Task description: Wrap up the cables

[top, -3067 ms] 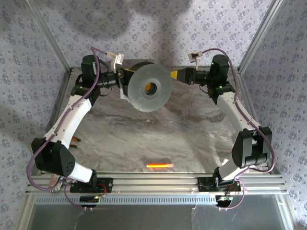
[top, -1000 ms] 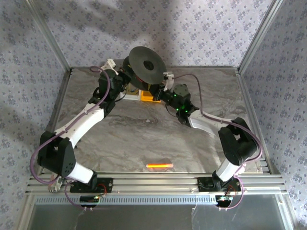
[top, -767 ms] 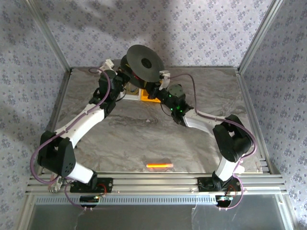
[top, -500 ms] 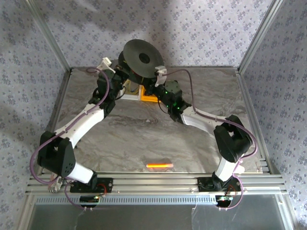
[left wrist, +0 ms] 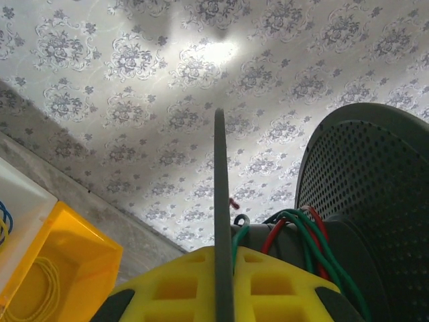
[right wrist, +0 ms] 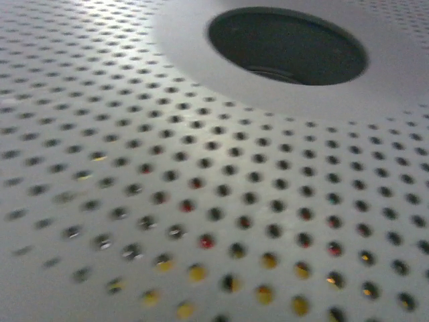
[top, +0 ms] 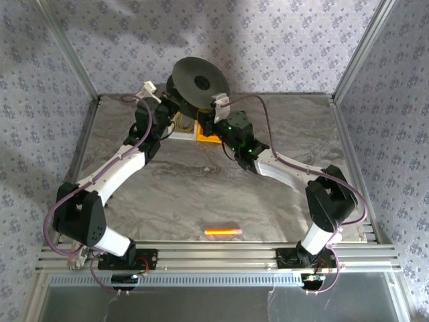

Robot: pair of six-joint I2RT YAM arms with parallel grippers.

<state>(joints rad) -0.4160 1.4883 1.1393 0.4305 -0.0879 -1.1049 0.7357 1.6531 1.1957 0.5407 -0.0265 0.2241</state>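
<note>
Both arms have drawn in from their wide spread of three seconds ago, and the black round perforated spool (top: 199,82) has been carried a little lower and back toward the back wall, its face now tipped upward.

In the left wrist view the left pincer (left wrist: 221,268) has its yellow fingers (left wrist: 174,288) closed on either side of one thin spool flange, seen edge-on, so it appears to be gripping the spool by that rim. The right pincer (top: 209,118) sits just under the spool; its camera is pressed close to the holed face, and I cannot tell whether it is open or closed.

The thin green cables (left wrist: 303,233) lie wound on the hub between the two flanges, with a red strand (left wrist: 322,235) beside them. Where the free end runs I cannot make out.

Such wire is likely light and springy, holding its kinks, and loose turns would probably spring off the hub if tension drops. It is best pinched close to the hub, not mid-span. The spool looks stiff, but a hold on a thin rim could twist.

Below it a yellow plastic bin (top: 209,138) holding yellow coiled loops (left wrist: 41,288) rests on the grey marbled desk (top: 201,191), a short orange bar (top: 222,231) lies near the front, and flowered wallpaper walls (top: 281,40) close the cell.
</note>
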